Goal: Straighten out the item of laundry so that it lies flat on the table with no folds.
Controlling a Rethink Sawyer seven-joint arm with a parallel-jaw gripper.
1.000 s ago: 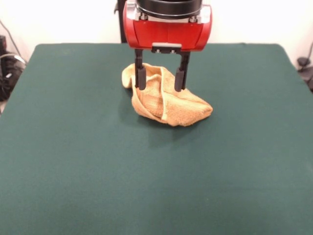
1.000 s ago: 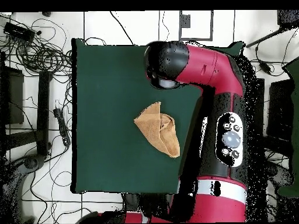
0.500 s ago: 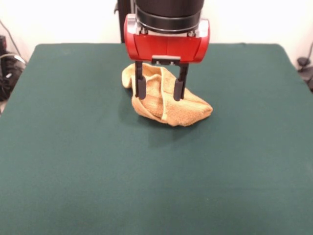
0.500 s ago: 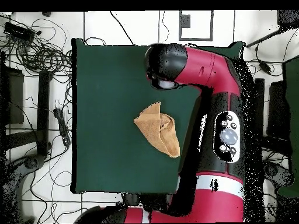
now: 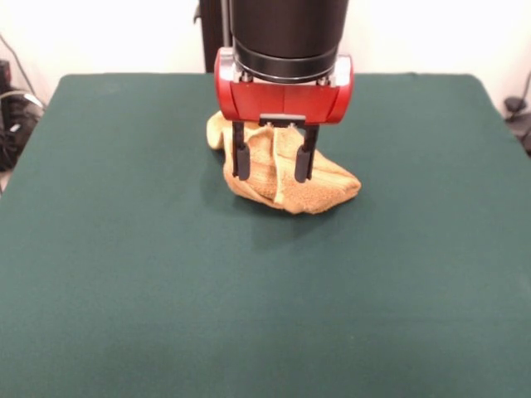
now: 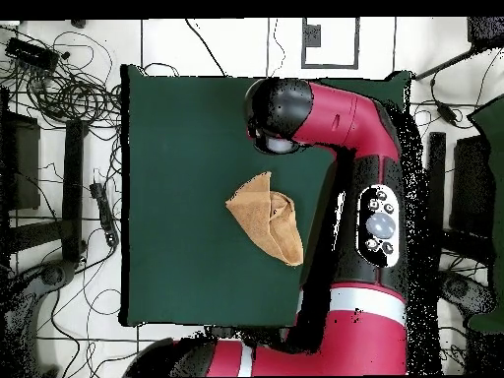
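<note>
— What has changed since a second ago?
— Your gripper (image 5: 270, 162) has come lower over the towel (image 5: 282, 170).
— And the claw?
— Spread wide, empty, fingers straddling the bunched folds. The towel lies crumpled on the table (image 5: 124, 265), toward twelve o'clock of centre.

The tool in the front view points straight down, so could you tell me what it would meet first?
The tool is open and would likely meet the crumpled towel first; exact depth is unclear.

Front camera faces the arm (image 5: 286, 33) low and close; overhead looks straight down; both share the bench (image 5: 249, 290) (image 6: 177, 148).
</note>
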